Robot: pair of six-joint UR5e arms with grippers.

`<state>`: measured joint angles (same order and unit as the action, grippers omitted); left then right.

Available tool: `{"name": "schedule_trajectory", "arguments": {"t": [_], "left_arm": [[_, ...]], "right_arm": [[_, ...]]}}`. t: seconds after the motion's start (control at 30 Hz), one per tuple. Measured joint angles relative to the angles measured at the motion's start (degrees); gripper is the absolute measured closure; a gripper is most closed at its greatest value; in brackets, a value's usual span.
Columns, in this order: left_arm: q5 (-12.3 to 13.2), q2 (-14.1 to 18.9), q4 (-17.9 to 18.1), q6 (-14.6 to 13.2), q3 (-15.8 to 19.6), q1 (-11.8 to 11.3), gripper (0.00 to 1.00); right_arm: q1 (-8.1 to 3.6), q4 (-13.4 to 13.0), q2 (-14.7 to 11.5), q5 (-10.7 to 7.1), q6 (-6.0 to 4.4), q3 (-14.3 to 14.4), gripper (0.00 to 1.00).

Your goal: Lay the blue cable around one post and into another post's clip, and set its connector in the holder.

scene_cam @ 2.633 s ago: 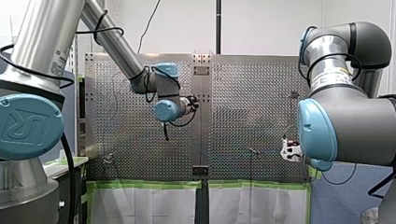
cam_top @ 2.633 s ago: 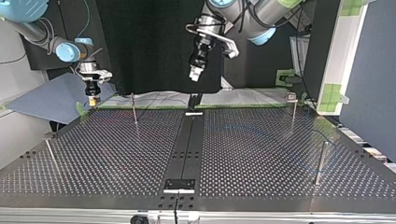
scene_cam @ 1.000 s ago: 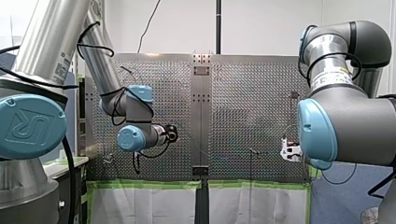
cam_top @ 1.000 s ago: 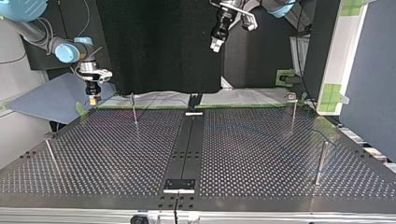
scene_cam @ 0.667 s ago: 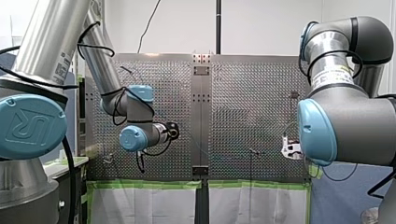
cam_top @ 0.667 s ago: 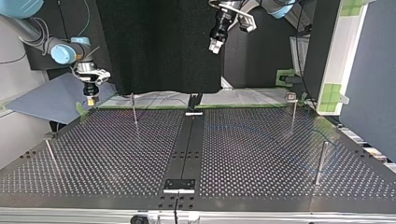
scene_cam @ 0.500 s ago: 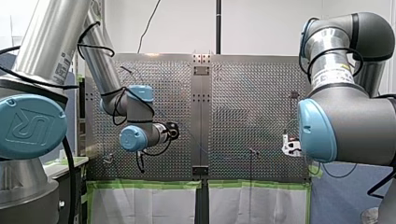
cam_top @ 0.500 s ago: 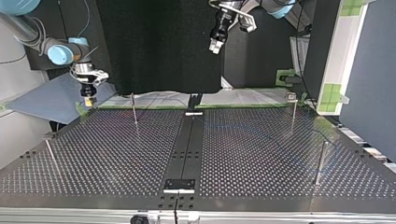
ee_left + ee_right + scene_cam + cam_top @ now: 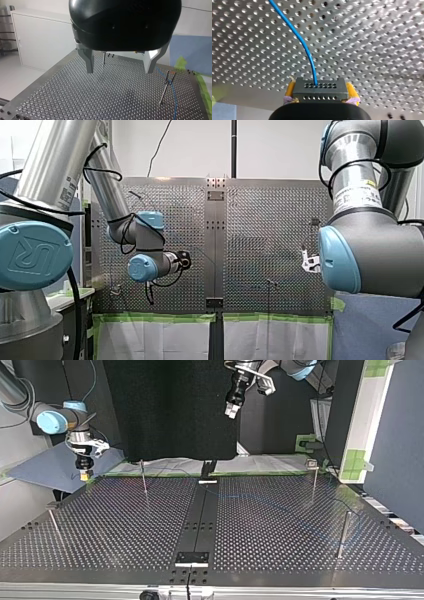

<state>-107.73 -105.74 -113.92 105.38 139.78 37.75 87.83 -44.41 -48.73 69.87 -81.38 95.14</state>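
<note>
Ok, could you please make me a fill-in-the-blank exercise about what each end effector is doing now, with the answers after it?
1. My right end effector is shut on the dark ___, which the blue cable enters.
2. The pads gripping it are ___.
3. My left end effector is ___, with nothing between its fingers.
4. In the top view, my right end effector is at the view's ___ side.
Missing words: connector; yellow; open; left.
</note>
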Motion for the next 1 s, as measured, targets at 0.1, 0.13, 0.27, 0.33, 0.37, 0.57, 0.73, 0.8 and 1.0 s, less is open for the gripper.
{"name": "schedule_trajectory", "arguments": {"t": [0.1, 0.13, 0.27, 0.33, 0.37, 0.57, 0.73, 0.8, 1.0], "left_arm": [[0.0, 0.0, 0.0, -0.1, 0.0, 0.0, 0.02], [0.0, 0.0, 0.0, -0.1, 0.0, 0.0, 0.02], [0.0, 0.0, -0.2, -0.1, 0.0, 0.0, 0.02], [0.0, 0.0, -0.3, -0.2, 0.0, 0.0, 0.02], [0.0, 0.0, -0.4, -0.3, 0.0, 0.0, 0.02], [0.0, 0.0, -0.5, -0.3, 0.0, 0.0, 0.02], [0.0, 0.0, -0.5, -0.3, 0.0, 0.0, 0.02], [0.0, 0.0, -0.5, -0.3, 0.0, 0.0, 0.02], [0.0, 0.0, -1.0, -0.4, 0.0, 0.0, 0.02]], "right_arm": [[0.53, 1.6, -1.6, 0.67, 0.56, 0.0, 1.0], [0.7, 2.1, -2.1, 0.81, 0.7, 0.1, 1.0], [1.39, 4.0, -4.0, 1.3, 1.27, 0.1, 1.0], [1.66, 4.9, -4.9, 1.48, 1.43, 0.1, 1.0], [1.76, 5.3, -5.3, 1.56, 1.46, 0.1, 1.0], [2.5, 8.3, -8.3, 1.94, 1.37, 0.1, 1.0], [3.05, 10.3, -9.4, 2.36, 1.3, 0.2, 1.0], [3.32, 10.6, -9.5, 2.44, 1.37, 0.3, 1.0], [3.95, 11.4, -10.5, 3.25, 1.35, 0.3, 1.0]]}}
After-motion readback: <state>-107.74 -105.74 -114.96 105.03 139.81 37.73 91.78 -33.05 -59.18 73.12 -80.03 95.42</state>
